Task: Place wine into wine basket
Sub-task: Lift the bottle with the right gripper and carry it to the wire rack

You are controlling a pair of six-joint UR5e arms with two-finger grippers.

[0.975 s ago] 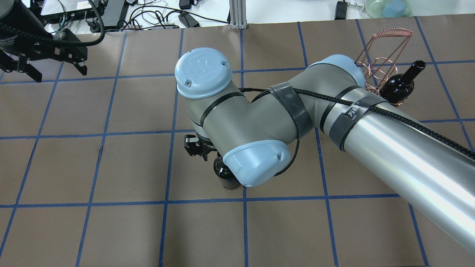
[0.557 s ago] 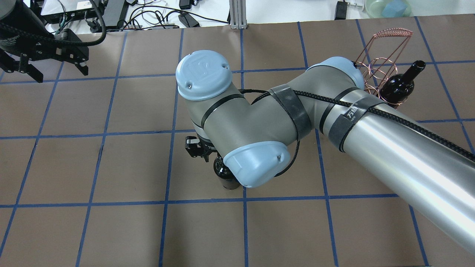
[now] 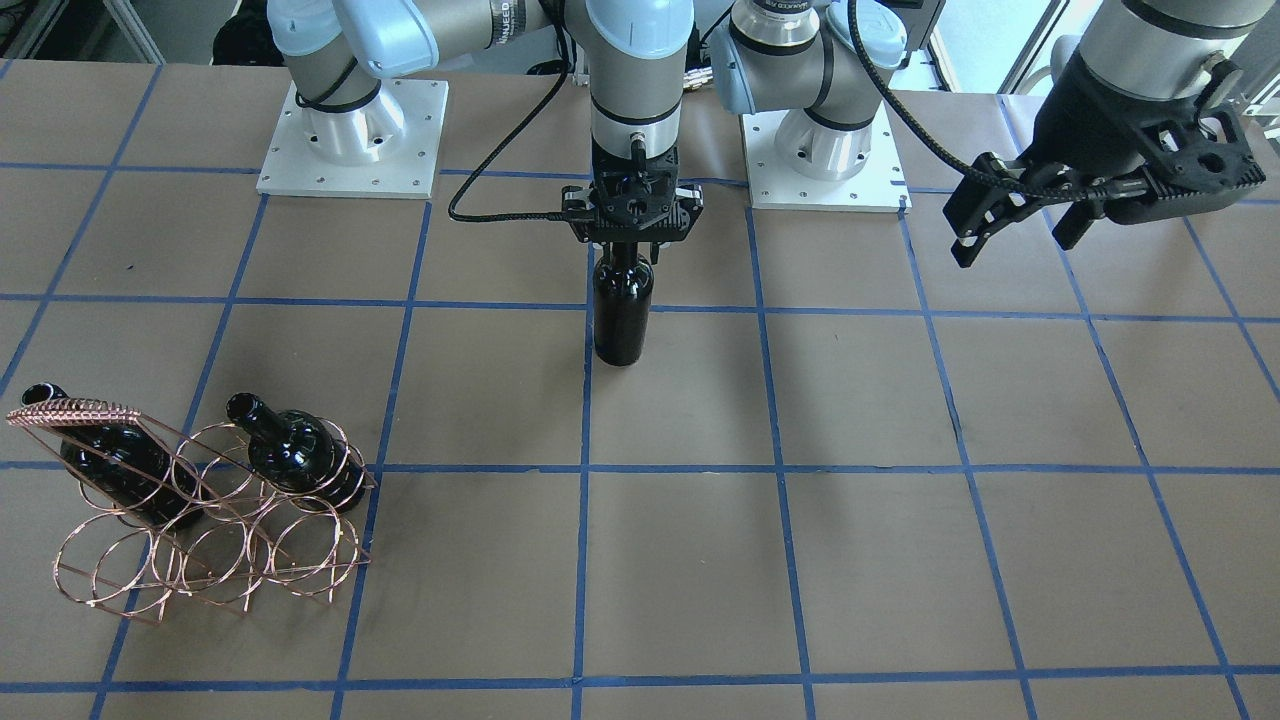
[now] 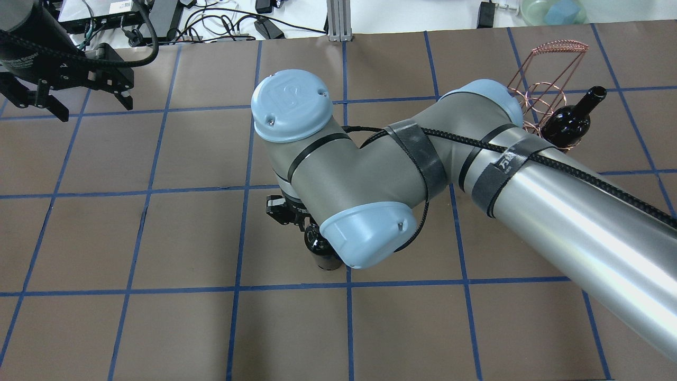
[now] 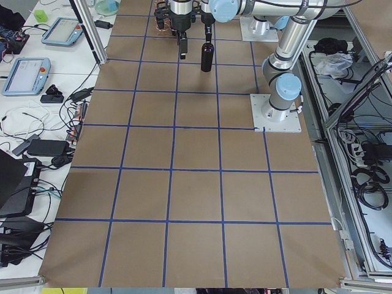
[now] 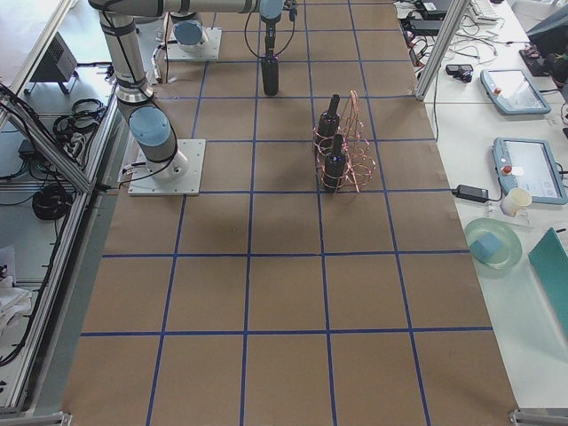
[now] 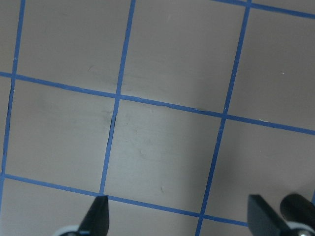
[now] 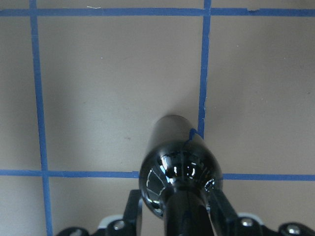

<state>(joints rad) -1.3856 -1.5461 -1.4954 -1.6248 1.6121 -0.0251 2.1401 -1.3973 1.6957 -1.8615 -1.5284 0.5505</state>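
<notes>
A glossy near-black wine bottle (image 3: 622,318) stands upright mid-table by a blue tape crossing. It also shows in the overhead view (image 4: 319,246) and the right wrist view (image 8: 177,169). My right gripper (image 3: 623,238) is closing on its neck from above, with fingers (image 8: 134,209) on both sides. The copper wire wine basket (image 3: 205,560) stands at the table's far end on my right and holds two look-alike bottles (image 3: 295,450); the overhead view shows it too (image 4: 555,50). My left gripper (image 3: 1013,248) hangs open and empty over bare table, far from the bottle.
Brown paper with a blue tape grid covers the table (image 4: 158,328). Both arm bases (image 3: 350,150) stand on white plates at the robot's edge. My right arm (image 4: 555,201) spans the table's right half in the overhead view. Cables and devices (image 4: 222,21) lie beyond the far edge.
My left gripper has shifted a little to the right in the overhead view. The right wrist has not moved; the bottle stays in place between its fingers.
</notes>
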